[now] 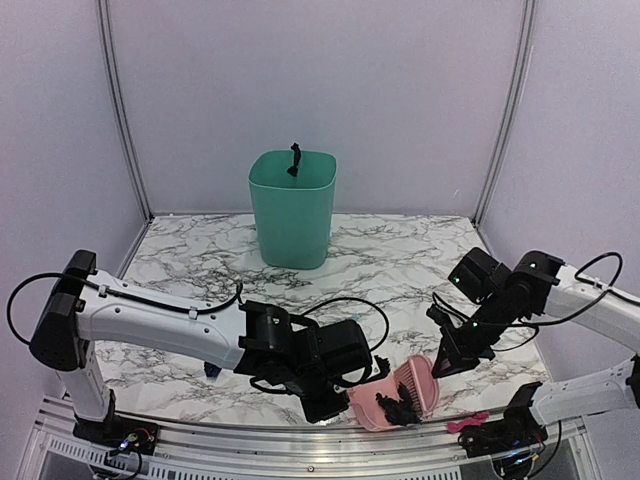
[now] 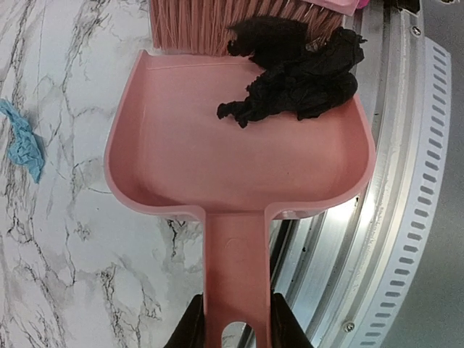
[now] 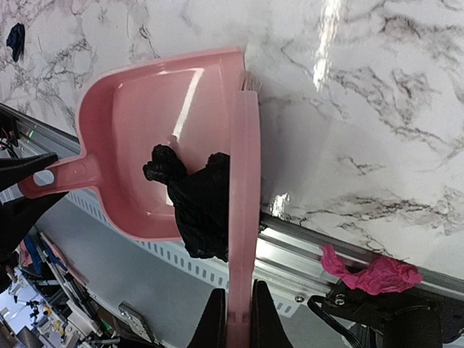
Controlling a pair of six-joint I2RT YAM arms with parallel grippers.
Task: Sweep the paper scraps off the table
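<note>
The step in hand appears to be the sweep into the pan. The left fingers [image 2: 190,330] are clamped on the handle of the pink dustpan [image 2: 239,138], which sits at the lower edge of the top view, partly on the desk [image 1: 400,250] and partly over its metal rail [image 2: 406,181]. The right fingers [image 3: 215,322] are closed on the pink brush [image 3: 245,181], whose bristles stand at the pan's mouth, touching a clump of black paper scraps [image 2: 297,72] that lies inside the pan near its lip.

This clump looks gathered. A light-blue scrap [image 2: 25,145] lies on the marble at the left edge of the left wrist view, well apart from the pan, so the job is not finished. The next move likely calls for keeping the pan level so that the clump stays in, then either brushing the blue piece in or carrying the load to the green bin [image 1: 292,210] at the centre top.
</note>
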